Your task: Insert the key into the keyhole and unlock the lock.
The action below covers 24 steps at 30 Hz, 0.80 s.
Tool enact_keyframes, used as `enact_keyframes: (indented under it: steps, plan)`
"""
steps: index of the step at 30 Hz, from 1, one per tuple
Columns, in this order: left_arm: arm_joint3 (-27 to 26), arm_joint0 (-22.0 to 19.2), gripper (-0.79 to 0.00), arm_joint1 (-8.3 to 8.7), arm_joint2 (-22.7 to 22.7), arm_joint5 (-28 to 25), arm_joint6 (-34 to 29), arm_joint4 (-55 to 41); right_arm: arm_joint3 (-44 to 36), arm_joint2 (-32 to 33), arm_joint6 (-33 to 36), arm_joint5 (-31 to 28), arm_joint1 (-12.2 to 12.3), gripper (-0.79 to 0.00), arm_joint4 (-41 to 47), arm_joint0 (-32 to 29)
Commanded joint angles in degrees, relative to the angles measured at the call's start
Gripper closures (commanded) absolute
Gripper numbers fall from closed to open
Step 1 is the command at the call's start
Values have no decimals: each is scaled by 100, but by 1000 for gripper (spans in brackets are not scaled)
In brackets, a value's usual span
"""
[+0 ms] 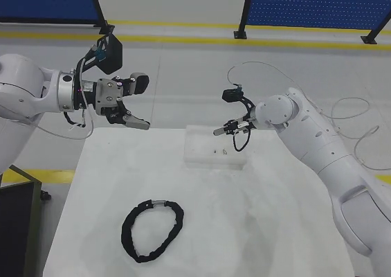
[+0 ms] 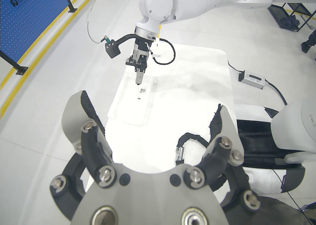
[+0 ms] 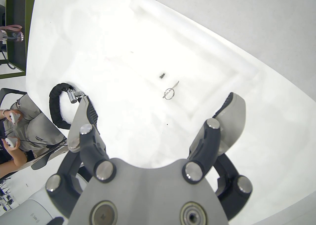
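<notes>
A black looped lock (image 1: 127,239) is lying on the white worktop (image 1: 264,228). It is in the near left part, set in from the left edge, and its short metal end is pointing toward the far edge. A wide stretch of worktop is separating the lock from the right edge, and another is separating it from the far edge.

A shallow white tray (image 1: 198,156) is sitting against the middle of the far edge. The key (image 1: 219,149), on a thin ring, is lying flat inside the tray, a little right of its middle. A small dark speck (image 3: 162,76) is lying just beside it.

The right gripper (image 1: 219,131) is hovering over the tray near the key without touching it. Its fingers are spread wide and gripping nothing. The left gripper (image 1: 143,102) is hanging in the air near the far left corner of the worktop. It is also spread and empty, well apart from the lock and the tray.

In the top view, the picture's border is cutting off the worktop's near edge. In each wrist view, a finger is covering part of the lock. The keyhole and the key's teeth are too small to make out.
</notes>
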Motion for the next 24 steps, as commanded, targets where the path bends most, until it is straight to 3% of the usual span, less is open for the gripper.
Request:
enact_keyframes:
  steps: [1, 14, 18, 24]
  plan:
    - [0, 0, -785, 0, 0, 0, 0, 0, -1, -1, 0, 0, 0, -785, -2, 0]
    - [0, 0, -785, 0, 0, 0, 0, 0, -1, -6, -23, 15, 2, -785, -27, -19]
    - [0, 0, -785, 0, 0, 0, 0, 0, -191, -44, -4, 388, 20, -785, -407, -51]
    - [0, 0, -785, 0, 0, 0, 0, 0, -706, 64, 325, 1420, 50, -785, -424, -215]
